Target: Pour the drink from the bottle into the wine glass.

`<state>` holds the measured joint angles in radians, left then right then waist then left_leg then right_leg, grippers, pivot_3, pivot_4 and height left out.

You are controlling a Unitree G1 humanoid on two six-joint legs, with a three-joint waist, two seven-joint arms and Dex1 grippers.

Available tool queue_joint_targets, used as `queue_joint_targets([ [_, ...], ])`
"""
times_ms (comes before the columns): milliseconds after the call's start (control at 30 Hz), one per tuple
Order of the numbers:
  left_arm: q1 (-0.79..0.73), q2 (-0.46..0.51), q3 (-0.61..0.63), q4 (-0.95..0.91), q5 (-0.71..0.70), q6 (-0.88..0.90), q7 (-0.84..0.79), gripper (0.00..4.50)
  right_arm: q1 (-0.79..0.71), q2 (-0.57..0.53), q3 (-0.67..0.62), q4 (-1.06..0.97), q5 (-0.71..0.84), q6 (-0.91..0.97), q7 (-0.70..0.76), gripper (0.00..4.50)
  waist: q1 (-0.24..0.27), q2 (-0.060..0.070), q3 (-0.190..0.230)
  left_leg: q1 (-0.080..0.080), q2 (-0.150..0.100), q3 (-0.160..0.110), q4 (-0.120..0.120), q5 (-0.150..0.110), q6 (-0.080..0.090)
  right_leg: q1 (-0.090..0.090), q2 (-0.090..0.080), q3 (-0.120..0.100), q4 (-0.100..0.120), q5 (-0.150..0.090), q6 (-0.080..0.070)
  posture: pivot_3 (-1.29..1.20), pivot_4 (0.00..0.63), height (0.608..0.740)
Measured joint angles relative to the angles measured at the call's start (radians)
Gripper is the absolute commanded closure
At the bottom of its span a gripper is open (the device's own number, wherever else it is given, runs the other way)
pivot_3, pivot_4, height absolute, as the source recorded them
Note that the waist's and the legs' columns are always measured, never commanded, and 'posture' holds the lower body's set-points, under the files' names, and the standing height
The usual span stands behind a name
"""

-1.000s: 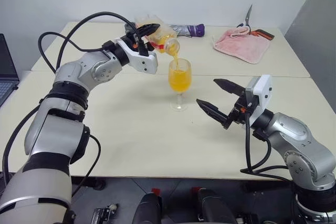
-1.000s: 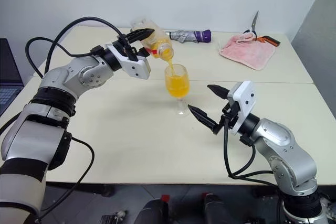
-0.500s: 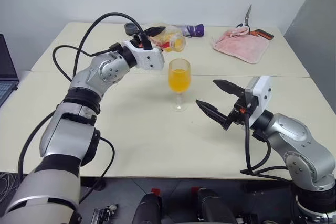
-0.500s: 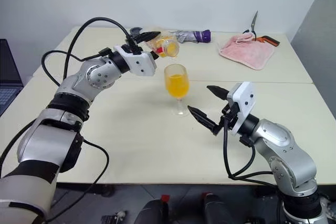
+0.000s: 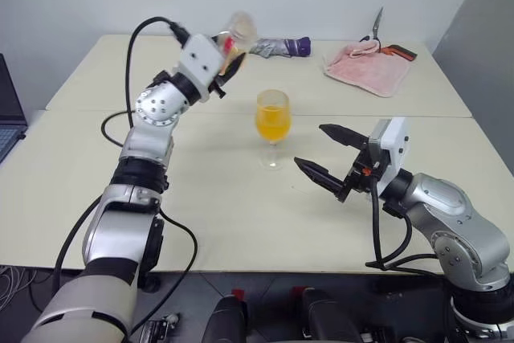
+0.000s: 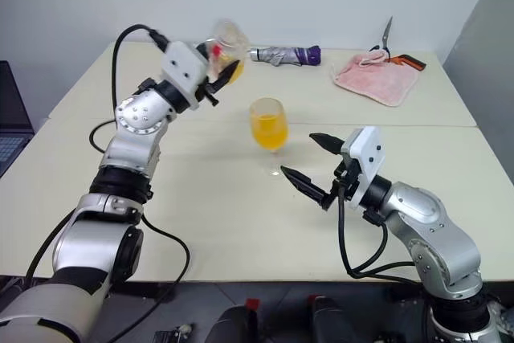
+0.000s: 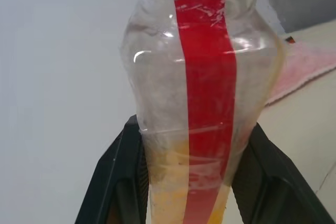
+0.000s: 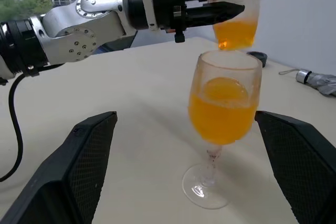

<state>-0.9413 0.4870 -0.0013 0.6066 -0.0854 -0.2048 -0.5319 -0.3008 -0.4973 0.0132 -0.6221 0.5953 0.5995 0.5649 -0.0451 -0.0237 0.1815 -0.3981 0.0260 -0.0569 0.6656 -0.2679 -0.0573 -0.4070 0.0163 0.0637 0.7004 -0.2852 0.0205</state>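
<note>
The clear stemmed wine glass point(image 5: 272, 126), taken as landmark, is seen standing upright on the cream tabletop point(image 5: 241, 198), its bowl about two-thirds filled with translucent orange-yellow drink point(image 5: 272, 122).

The small clear plastic bottle with the red label strip point(image 5: 234, 35) is held above and behind-left of the glass, well apart from its rim. It is clamped low on the body by the left gripper point(image 5: 227, 60), fingers closed against both sides point(image 7: 123, 182). Its long axis is close to upright, mouth uppermost; a little drink is left pooled at the bottom. Nothing is seen falling from the mouth.

The right gripper point(image 5: 325, 156) is held to the right of the glass, near its foot, spread wide with nothing between the fingers, which frame the glass in the right wrist view.

Judgement: pouring looks complete. The coming move is most likely setting the bottle down, which turns on keeping that axis vertical while it is lowered clear to the left of the glass.

A folded umbrella point(image 5: 277, 46) and a pink cloth point(image 5: 367, 69) lie far behind the glass.
</note>
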Motion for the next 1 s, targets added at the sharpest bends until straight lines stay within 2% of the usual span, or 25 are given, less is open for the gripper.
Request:
queue_joint_targets([
  [200, 0.176, 0.035, 0.153, -0.137, -0.143, 0.322, 0.021, 2.81, -0.051, -0.045, 0.042, -0.008, 0.035, 0.066, 0.044, 0.00, -0.007, 0.000, 0.000, 0.000, 0.001, -0.001, 0.002, 0.000, 0.000, 0.000, 0.000, 0.000, 0.001, 0.000, 0.000, 0.00, 0.150, 0.740],
  [333, 0.233, 0.044, 0.209, -0.160, -0.186, 0.422, 0.034, 2.81, -0.106, -0.044, 0.079, -0.004, 0.032, 0.097, 0.041, 0.00, -0.004, 0.000, 0.000, -0.001, 0.001, -0.002, 0.003, 0.000, 0.000, 0.000, 0.000, -0.001, 0.002, 0.000, 0.000, 0.00, 0.150, 0.740],
  [600, 0.303, 0.050, 0.254, -0.135, -0.192, 0.432, 0.031, 2.81, -0.112, -0.044, 0.136, 0.036, -0.027, 0.085, 0.062, 0.00, 0.013, 0.000, 0.000, -0.001, 0.000, -0.001, 0.004, 0.000, 0.000, 0.001, -0.001, -0.001, 0.002, 0.000, 0.000, 0.00, 0.150, 0.740],
  [867, 0.307, 0.049, 0.255, -0.035, -0.184, 0.338, -0.003, 2.81, -0.098, -0.044, 0.148, 0.053, -0.066, 0.044, 0.091, 0.00, 0.013, 0.000, 0.000, -0.001, 0.000, -0.001, 0.004, 0.000, 0.000, 0.001, -0.001, -0.001, 0.002, 0.000, 0.000, 0.00, 0.150, 0.740],
  [1000, 0.307, 0.041, 0.265, -0.013, -0.188, 0.313, -0.003, 1.45, -0.098, -0.043, 0.149, 0.052, -0.066, 0.044, 0.091, 0.00, 0.013, 0.000, 0.000, -0.001, 0.000, -0.001, 0.004, 0.000, 0.000, 0.001, -0.001, -0.001, 0.002, 0.000, 0.000, 0.00, 0.150, 0.740],
])
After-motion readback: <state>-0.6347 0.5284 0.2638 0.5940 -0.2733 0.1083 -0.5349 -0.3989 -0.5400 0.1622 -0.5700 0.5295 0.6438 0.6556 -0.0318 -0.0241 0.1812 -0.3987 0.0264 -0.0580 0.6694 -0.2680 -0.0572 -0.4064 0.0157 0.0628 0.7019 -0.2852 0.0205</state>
